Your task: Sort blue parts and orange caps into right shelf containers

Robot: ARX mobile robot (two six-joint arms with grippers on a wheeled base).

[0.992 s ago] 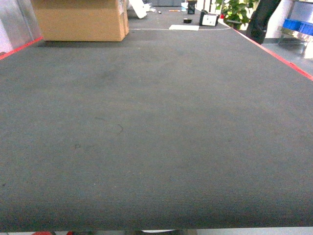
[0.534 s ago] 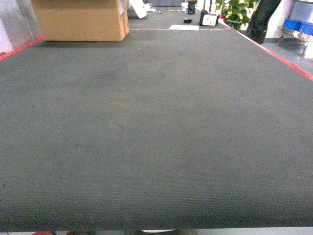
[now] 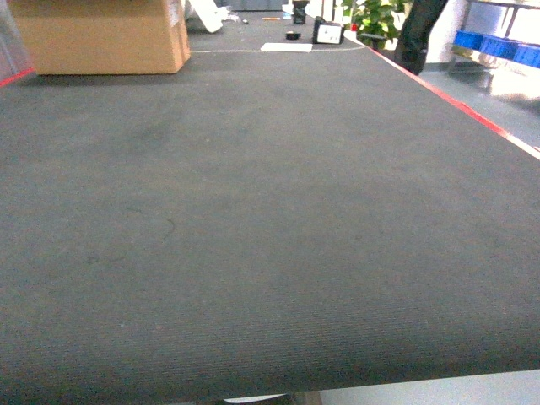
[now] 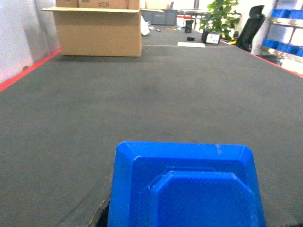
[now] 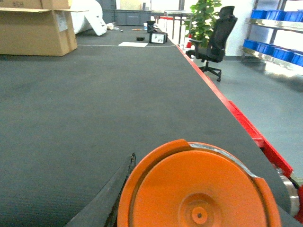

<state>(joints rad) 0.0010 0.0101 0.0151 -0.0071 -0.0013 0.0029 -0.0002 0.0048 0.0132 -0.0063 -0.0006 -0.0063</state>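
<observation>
left arm: low over the worktop, blue part filling the wrist view's foot right at the end effector, fingers hidden, grip cannot be told | right arm: low near the red edge, orange cap likewise, grip cannot be told | shelf with containers far right | box: writing unreadable

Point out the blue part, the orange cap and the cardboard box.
blue part (image 4: 184,189), left wrist view, raised top face.
orange cap (image 5: 199,194), right wrist view, flat disc face.
cardboard box (image 3: 101,38), head view, front wall.
</observation>
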